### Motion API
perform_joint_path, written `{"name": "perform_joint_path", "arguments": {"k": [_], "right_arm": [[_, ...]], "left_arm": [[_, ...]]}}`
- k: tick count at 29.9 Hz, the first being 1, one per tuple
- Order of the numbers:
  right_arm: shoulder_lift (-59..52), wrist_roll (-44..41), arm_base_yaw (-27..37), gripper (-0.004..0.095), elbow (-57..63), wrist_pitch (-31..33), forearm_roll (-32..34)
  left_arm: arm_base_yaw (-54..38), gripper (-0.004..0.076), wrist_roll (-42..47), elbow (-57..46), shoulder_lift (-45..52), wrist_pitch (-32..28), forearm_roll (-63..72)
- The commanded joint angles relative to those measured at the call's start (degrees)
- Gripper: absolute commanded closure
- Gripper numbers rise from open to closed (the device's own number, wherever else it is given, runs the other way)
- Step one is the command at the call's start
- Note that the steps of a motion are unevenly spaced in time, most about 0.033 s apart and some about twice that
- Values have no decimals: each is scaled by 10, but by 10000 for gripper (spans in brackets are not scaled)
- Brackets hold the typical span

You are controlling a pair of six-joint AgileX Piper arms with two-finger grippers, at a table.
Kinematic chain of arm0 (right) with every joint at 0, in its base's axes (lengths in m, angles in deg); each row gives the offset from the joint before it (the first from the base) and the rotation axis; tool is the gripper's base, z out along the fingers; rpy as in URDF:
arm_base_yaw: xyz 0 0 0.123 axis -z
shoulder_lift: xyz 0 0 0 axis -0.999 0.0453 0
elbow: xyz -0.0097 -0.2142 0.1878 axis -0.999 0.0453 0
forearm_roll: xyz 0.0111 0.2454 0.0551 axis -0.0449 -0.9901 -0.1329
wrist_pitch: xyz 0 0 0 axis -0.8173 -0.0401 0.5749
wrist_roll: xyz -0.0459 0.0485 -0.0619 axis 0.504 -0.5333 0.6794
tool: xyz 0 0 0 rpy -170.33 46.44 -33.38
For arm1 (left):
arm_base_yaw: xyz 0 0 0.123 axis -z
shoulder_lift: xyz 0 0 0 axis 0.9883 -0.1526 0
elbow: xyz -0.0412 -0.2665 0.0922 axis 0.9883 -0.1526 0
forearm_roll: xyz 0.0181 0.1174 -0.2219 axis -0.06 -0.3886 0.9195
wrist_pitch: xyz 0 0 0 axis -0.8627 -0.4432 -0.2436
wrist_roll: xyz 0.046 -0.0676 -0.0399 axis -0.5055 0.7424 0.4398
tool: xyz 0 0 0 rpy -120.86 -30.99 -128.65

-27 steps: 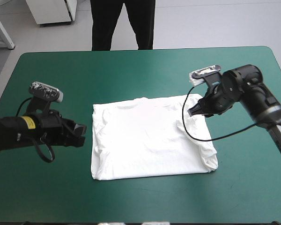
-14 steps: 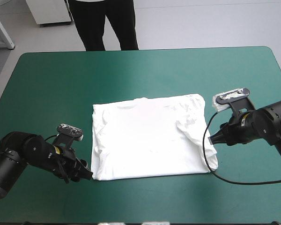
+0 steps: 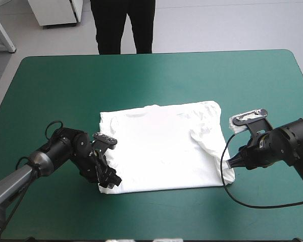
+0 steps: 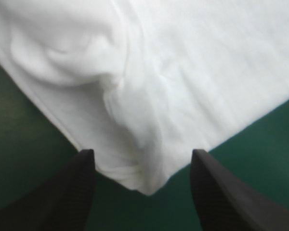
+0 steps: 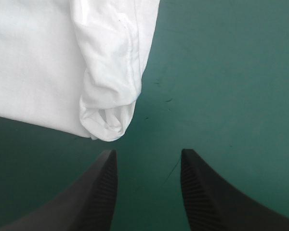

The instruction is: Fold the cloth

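Note:
The white T-shirt (image 3: 161, 146) lies folded into a flat rectangle in the middle of the table, with a rumpled fold along its right side. My left gripper (image 3: 112, 182) sits low at the shirt's near-left corner. In the left wrist view that corner (image 4: 144, 180) pokes in between the open gripper (image 4: 142, 154), whose fingers (image 4: 82, 185) stand on either side of it. My right gripper (image 3: 230, 164) is beside the near-right corner. In the right wrist view it (image 5: 148, 153) is open over the cover, and the rolled corner (image 5: 108, 120) lies just ahead of one finger.
The teal-green cover (image 3: 156, 75) surrounds the T-shirt on all sides. The widest strips are to the left and right, and a narrower strip (image 3: 166, 217) runs between the shirt and the near edge.
My left arm swung in from the table's left and lowered onto the shirt's near-left corner. My right arm came down from the far-right corner earlier and has since barely shifted.

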Motion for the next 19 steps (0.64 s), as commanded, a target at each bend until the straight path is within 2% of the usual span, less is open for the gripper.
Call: {"name": "perform_joint_path", "arguments": {"k": [1, 6, 13, 17, 19], "right_arm": [[-11, 0, -1, 498, -14, -15, 6], [-11, -3, -1, 498, -14, -15, 5], [-11, -3, -1, 498, -5, -17, 0], [-11, -12, -1, 498, 40, -48, 0], [-11, -12, -1, 497, 76, -82, -2]], "left_arm": [[7, 286, 13, 12, -8, -13, -8], [7, 268, 21, 9, -35, -19, -38], [7, 268, 16, -48, -57, -70, -19], [7, 276, 16, -75, -65, -87, -3], [7, 318, 17, -88, -65, -98, -1]]}}
